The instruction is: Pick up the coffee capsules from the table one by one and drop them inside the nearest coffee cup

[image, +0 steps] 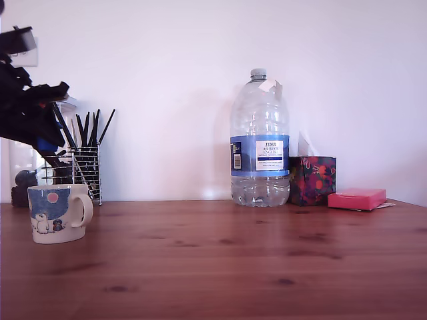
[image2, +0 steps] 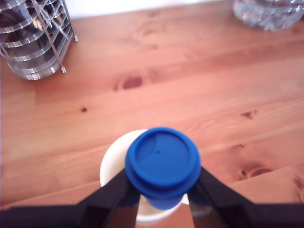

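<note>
I have the dark blue capsule (image2: 162,161) clamped between the jaws of the gripper (image2: 164,190), its round flat top facing the wrist camera, and it hangs directly over the open mouth of the white coffee cup (image2: 116,164), whose rim shows just behind and under it. I judge this to be the drop step for this capsule: the carry looks done, and what the next move calls for is lowering to the cup's mouth before parting the jaws while the capsule stays centred over the cup, since it sits a little toward one side of the rim and could clip the edge if I drift. In the exterior view the cup (image: 59,213) stands on the wooden surface (image: 220,260) at the exterior view's left, with the arm dark and blurred above it. Just behind the cup is a wire holder of black sticks (image: 83,160). Well apart from the cup, toward the exterior view's right, stand a large water bottle (image: 259,140), a patterned box (image: 312,180) and a pink block (image: 356,198). I see no cream capsule in either view. Nothing lies between capsule and cup.
</note>
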{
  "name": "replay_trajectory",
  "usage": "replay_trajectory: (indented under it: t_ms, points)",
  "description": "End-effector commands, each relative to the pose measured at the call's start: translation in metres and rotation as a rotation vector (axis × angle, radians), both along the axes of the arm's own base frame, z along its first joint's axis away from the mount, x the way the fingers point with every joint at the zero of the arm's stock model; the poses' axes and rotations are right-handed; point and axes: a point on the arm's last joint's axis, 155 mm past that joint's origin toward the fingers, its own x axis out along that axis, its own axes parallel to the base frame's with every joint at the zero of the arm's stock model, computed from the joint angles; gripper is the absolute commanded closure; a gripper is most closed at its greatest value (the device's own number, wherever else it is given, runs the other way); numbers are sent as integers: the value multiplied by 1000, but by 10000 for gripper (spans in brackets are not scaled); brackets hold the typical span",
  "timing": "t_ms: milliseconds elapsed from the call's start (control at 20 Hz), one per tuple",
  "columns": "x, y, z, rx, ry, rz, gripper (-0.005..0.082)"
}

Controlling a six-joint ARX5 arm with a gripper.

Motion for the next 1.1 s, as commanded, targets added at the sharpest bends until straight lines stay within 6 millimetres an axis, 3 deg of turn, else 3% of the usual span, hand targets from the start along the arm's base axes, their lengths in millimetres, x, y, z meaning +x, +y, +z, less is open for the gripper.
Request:
replay_trajectory:
  t_ms: [0, 350, 850, 950, 1050]
  points:
    - [6, -1, -19, 10, 78, -5, 677]
    - [26, -5, -51, 28, 272, -9, 677]
    - [26, -4, -52, 29, 277, -8, 673]
    - [26, -4, -52, 29, 276, -7, 624]
    - [27, -4, -51, 29, 270, -7, 480]
